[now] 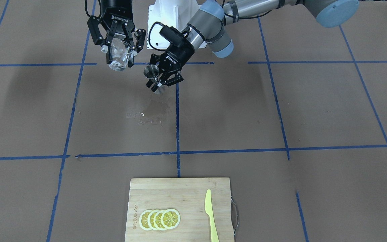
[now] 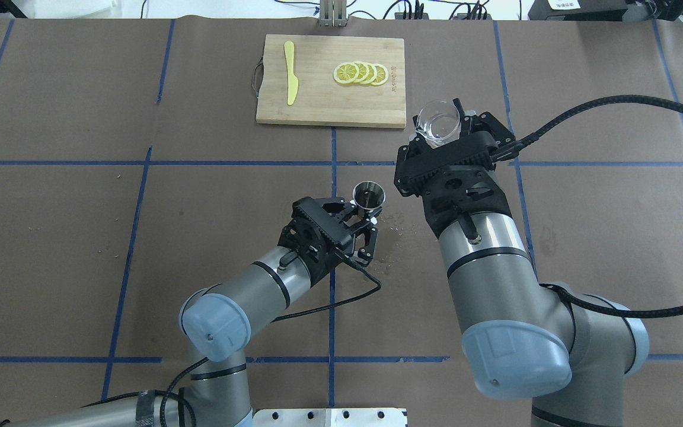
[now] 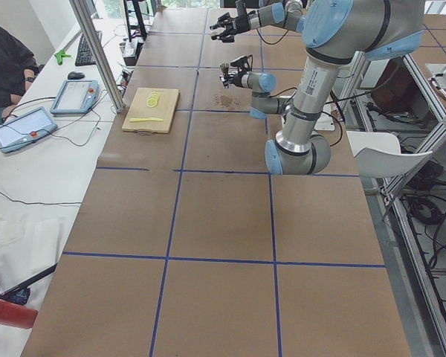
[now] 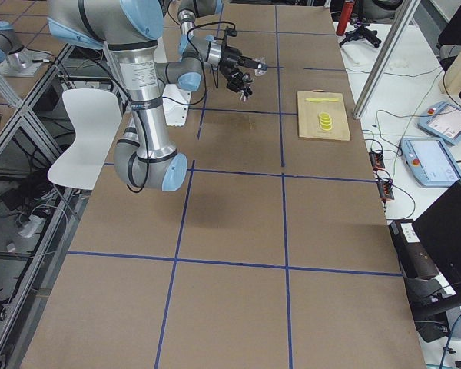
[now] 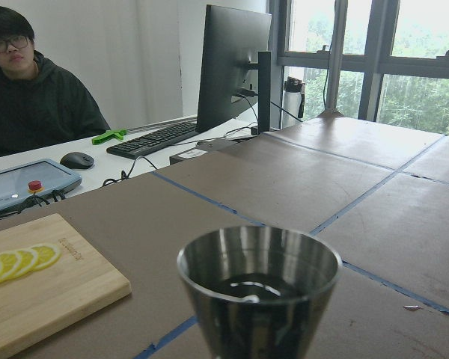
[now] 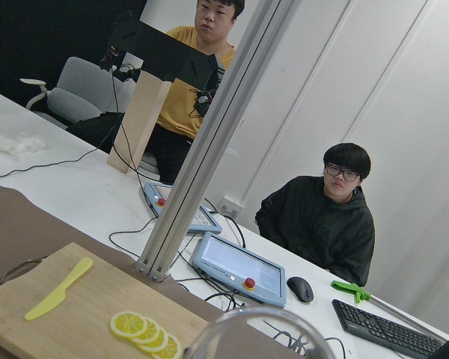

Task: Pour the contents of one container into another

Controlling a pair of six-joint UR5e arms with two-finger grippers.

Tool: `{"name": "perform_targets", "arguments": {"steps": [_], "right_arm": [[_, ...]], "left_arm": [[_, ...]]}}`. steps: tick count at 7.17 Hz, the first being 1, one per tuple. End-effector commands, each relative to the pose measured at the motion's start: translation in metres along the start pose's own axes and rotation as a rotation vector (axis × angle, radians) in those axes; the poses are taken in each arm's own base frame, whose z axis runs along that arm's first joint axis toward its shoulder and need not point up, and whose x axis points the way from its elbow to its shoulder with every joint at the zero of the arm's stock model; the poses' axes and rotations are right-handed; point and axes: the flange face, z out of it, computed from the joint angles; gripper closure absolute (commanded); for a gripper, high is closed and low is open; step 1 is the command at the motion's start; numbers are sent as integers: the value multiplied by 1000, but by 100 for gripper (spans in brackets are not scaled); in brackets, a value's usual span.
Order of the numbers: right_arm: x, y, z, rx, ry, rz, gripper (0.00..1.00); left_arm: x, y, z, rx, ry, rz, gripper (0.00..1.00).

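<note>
We had both containers off the table and held in the air, so the pick-ups looked done. The left gripper (image 1: pixel 158 83) was clamped on the waist of the jigger (image 2: pixel 369 194), which stood about upright. The left wrist view showed dark liquid sitting low in its cup. The right gripper (image 1: pixel 119 57) had its fingers closed around the glass (image 2: pixel 438 122). It held the glass a little above and to the side of the jigger, near it but not touching. The glass leaned somewhat, with its mouth open to the overhead camera. It looked clear, though we could not tell for certain that it was empty.

We judged that the pour itself, from the glass into the jigger, had already taken place. The jigger's rim was not over the glass, and it was not tipped.

What remained, as we read it, was to move the jigger and the glass apart and set them down.

A wet patch (image 1: pixel 150 112) with scattered drops lay on the table under the jigger, so some liquid had missed a container. The board (image 2: pixel 318 110) sat well apart.
</note>
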Motion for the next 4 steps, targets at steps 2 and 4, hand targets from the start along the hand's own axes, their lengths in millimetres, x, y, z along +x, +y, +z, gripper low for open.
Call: {"name": "perform_targets", "arguments": {"steps": [2, 4], "right_arm": [[24, 20, 19, -76, -9, 204, 100], [45, 39, 35, -146, -8, 205, 100]], "left_arm": [[-69, 10, -17, 38, -168, -56, 100], [-116, 35, -36, 83, -354, -87, 100]]}}
